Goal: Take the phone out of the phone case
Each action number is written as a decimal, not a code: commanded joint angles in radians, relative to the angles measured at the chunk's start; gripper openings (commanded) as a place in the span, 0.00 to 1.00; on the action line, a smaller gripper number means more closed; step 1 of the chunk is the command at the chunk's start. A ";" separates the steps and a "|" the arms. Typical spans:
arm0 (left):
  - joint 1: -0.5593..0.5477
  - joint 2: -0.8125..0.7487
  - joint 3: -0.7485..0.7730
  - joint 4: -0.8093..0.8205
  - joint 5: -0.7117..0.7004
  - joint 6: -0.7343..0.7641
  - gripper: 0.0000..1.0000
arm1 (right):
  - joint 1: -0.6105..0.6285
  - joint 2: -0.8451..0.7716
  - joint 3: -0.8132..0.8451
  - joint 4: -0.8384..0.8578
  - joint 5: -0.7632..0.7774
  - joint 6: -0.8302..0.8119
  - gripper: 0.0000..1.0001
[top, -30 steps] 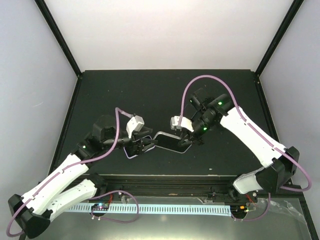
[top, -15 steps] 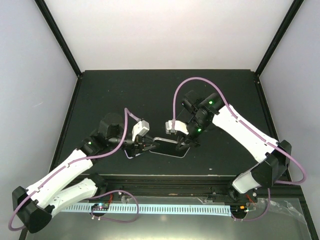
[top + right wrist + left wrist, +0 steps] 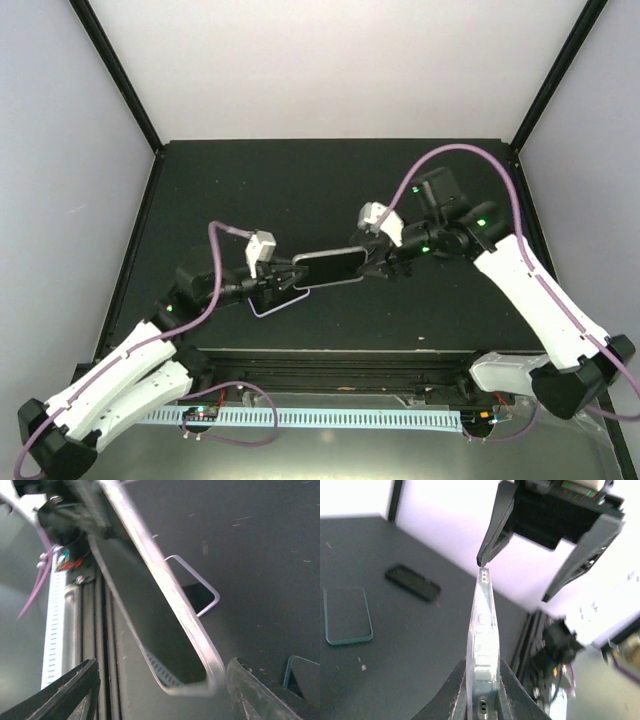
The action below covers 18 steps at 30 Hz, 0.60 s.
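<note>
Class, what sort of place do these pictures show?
Probably a robotics lab test cell: two white jointed robot arms bolted to a black matte table, plain white walls on black frame posts.

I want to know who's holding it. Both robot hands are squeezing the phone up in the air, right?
Not quite. Only the left gripper is squeezing the phone up in the air. The right gripper is open, its fingers spread wide at the phone's far end. The left wrist view shows it.
</note>
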 commanded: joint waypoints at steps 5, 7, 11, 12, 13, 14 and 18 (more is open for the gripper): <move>0.003 -0.184 -0.183 0.626 -0.410 -0.308 0.02 | -0.293 -0.161 -0.289 0.702 -0.187 0.627 1.00; 0.004 -0.147 -0.186 0.720 -0.430 -0.338 0.01 | -0.298 -0.160 -0.316 0.771 -0.239 0.687 1.00; 0.003 -0.042 -0.177 0.880 -0.447 -0.427 0.02 | -0.295 -0.094 -0.328 0.903 -0.403 0.850 1.00; 0.003 -0.015 -0.177 0.925 -0.448 -0.450 0.02 | -0.290 -0.078 -0.332 0.948 -0.428 0.899 1.00; 0.002 0.011 -0.177 0.973 -0.448 -0.472 0.02 | -0.285 -0.067 -0.340 0.989 -0.447 0.959 1.00; 0.003 0.039 -0.176 1.013 -0.444 -0.493 0.02 | -0.279 -0.058 -0.346 1.045 -0.448 0.994 1.00; -0.005 0.122 -0.161 1.127 -0.439 -0.557 0.02 | -0.249 -0.047 -0.344 1.167 -0.430 1.068 0.97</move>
